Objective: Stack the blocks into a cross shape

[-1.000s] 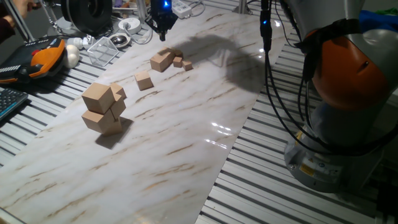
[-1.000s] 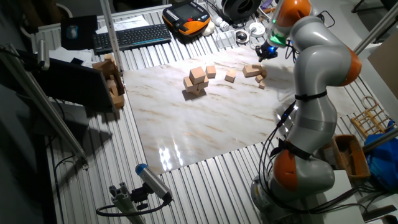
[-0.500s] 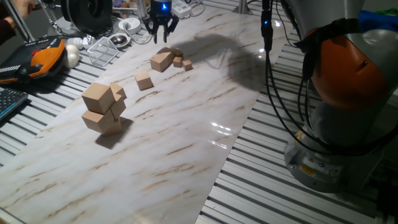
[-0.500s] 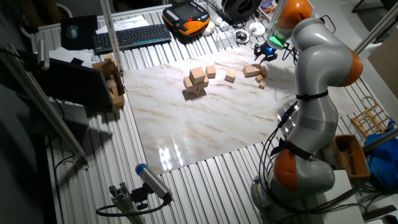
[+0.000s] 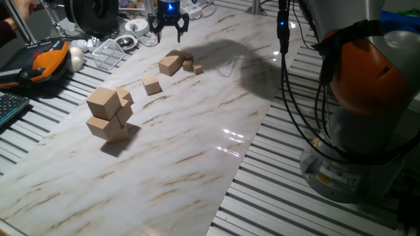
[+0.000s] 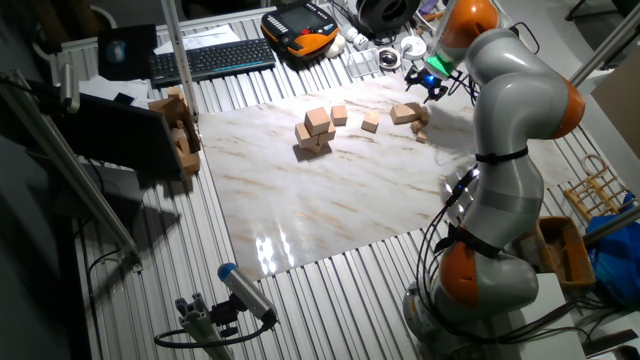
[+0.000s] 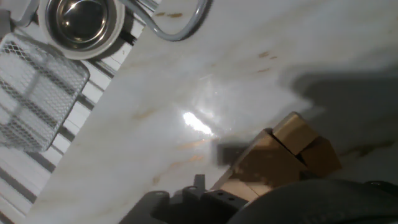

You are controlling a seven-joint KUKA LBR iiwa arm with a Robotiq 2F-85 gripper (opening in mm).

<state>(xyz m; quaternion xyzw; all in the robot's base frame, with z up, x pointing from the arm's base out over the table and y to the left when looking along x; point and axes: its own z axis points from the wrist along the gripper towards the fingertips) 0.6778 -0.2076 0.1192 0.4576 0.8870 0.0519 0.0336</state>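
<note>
The black two-finger pincer [image 5: 168,25] hangs empty with fingers spread above the white marbled table [image 5: 197,124], near a light-tan wooden cube [image 5: 170,64].

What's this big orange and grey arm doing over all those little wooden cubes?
The arm is building with wooden blocks on a marble-patterned table. Its tool hangs open and empty above a small cluster of blocks at the far end. One loose block lies nearer the middle, and a rough stack of blocks already stands further along. Nothing is being held right now.
</note>
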